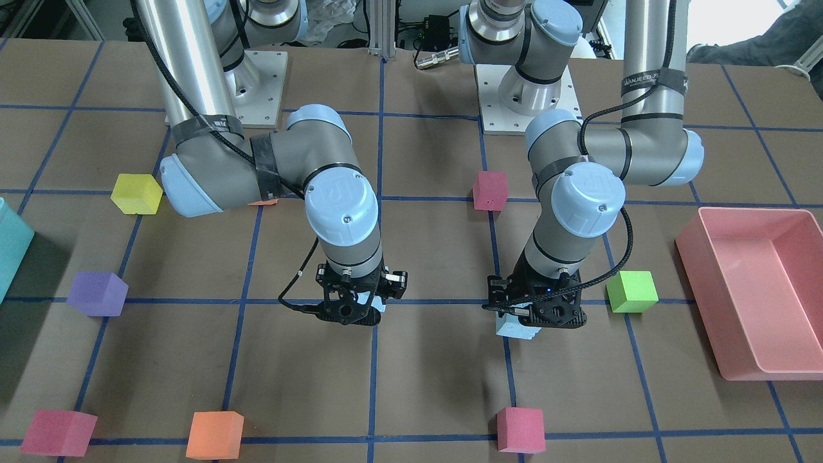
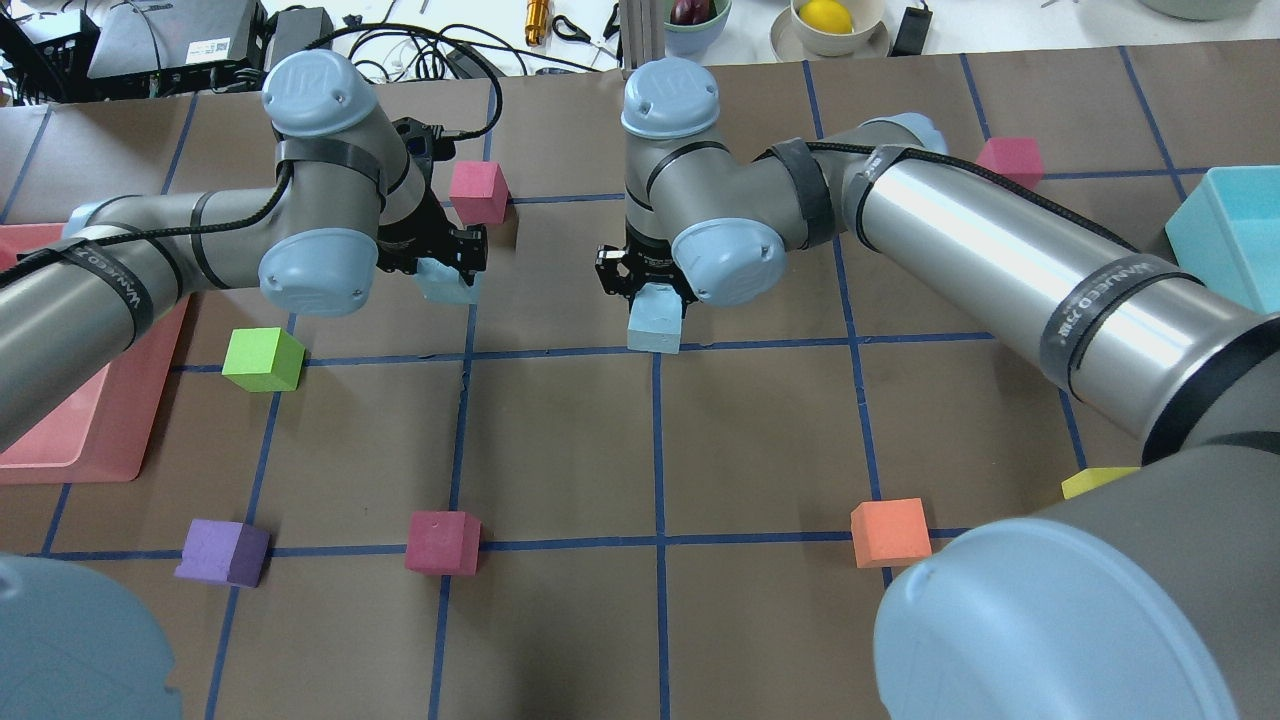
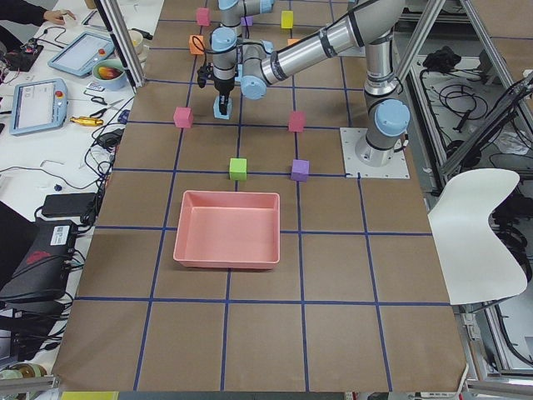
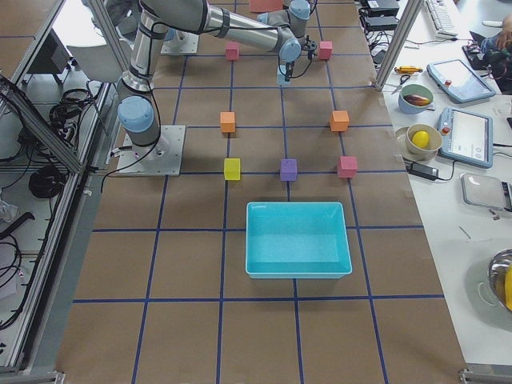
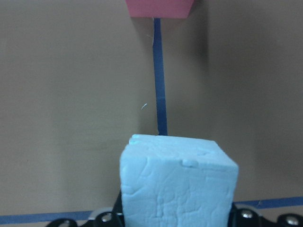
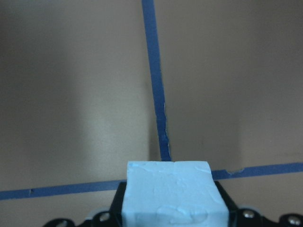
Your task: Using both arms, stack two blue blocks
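Note:
Each gripper is shut on a pale blue block. My left gripper (image 2: 447, 272) holds one blue block (image 2: 446, 286) over the table, just in front of a red cube (image 2: 478, 192); the left wrist view shows this block (image 5: 177, 184) between the fingers. My right gripper (image 2: 653, 298) holds the other blue block (image 2: 655, 322) over a blue grid line near the table's middle; it also shows in the right wrist view (image 6: 169, 195). The two blocks are about one grid square apart. In the front-facing view the left gripper (image 1: 528, 318) is on the right and the right gripper (image 1: 361, 307) on the left.
A pink tray (image 2: 70, 470) lies at the left and a teal bin (image 2: 1215, 250) at the right. Around them sit a green cube (image 2: 263, 359), a purple cube (image 2: 222, 552), red cubes (image 2: 443, 541) (image 2: 1010, 160), an orange cube (image 2: 890, 532) and a yellow cube (image 2: 1098, 481).

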